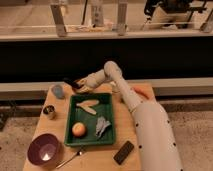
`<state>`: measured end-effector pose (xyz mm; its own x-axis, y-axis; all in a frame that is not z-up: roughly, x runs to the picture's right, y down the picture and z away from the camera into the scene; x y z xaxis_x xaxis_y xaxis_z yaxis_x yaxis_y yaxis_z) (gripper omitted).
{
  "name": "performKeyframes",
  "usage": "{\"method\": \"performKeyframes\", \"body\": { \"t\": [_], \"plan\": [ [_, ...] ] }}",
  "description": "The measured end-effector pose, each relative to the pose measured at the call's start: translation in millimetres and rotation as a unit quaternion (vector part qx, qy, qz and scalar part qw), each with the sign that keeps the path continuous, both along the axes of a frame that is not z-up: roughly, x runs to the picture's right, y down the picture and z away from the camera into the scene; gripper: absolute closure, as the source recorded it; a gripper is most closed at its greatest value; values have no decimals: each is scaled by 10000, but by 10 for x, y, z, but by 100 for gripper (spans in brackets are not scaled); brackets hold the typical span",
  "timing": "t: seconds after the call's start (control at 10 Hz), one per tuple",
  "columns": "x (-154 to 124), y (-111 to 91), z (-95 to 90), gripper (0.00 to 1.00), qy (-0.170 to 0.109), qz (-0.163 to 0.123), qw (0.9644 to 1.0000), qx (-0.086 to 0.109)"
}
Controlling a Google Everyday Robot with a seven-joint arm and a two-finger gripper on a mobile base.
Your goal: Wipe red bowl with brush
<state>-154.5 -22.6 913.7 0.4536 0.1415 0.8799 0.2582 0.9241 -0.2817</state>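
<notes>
A slim orange thing [143, 91] sits at the table's back right, partly hidden behind my arm. My gripper [76, 86] is low over the back left of the table, just beyond the green tray [113, 120]. A slim dark stick, the brush [70, 82], pokes out to the left at the gripper's tip. I cannot tell whether it is held or lying on the table. The gripper is right over the red bowl.
A grey-blue object [58, 91] and a small metal cup [49, 111] stand left of the gripper. The tray holds an orange fruit [78, 129], a pale banana [89, 105] and a grey crumpled thing [102, 125]. The purple bowl [45, 150], a spoon [70, 159] and a black block [124, 152] lie in front.
</notes>
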Motion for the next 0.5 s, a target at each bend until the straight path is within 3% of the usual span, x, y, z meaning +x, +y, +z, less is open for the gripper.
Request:
{"method": "performKeyframes", "body": {
  "t": [0.5],
  "plan": [
    [-48,-167,167,100,78,62,9999,40]
  ]
}}
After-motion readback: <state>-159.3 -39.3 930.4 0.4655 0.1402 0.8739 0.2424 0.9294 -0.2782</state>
